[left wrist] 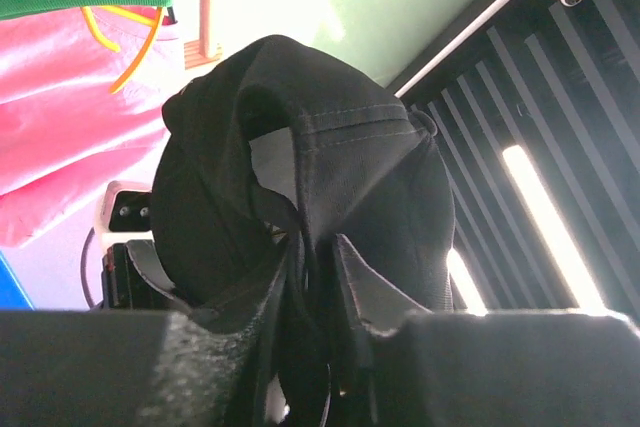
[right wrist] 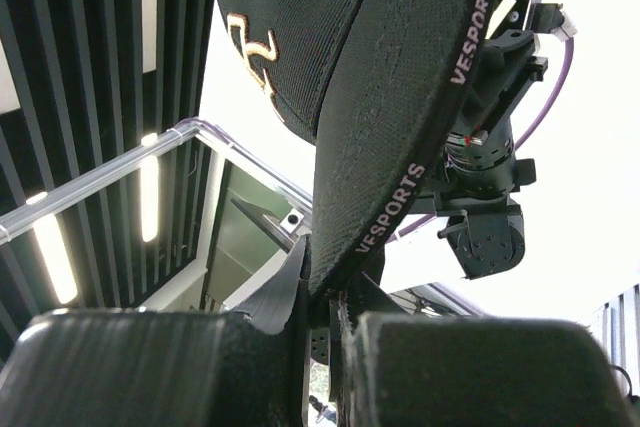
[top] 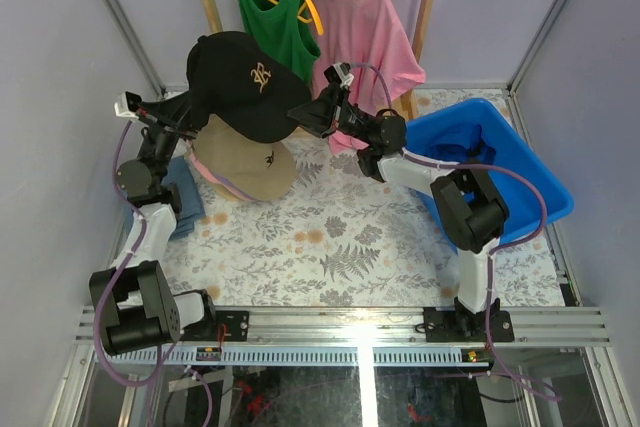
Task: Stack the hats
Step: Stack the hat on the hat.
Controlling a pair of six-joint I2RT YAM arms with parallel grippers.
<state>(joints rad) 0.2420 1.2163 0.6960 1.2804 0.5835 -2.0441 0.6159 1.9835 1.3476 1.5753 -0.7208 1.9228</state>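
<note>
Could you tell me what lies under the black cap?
A tan cap on the table, partly overlapped by the black cap. Anything beneath the tan cap is hidden.
</note>
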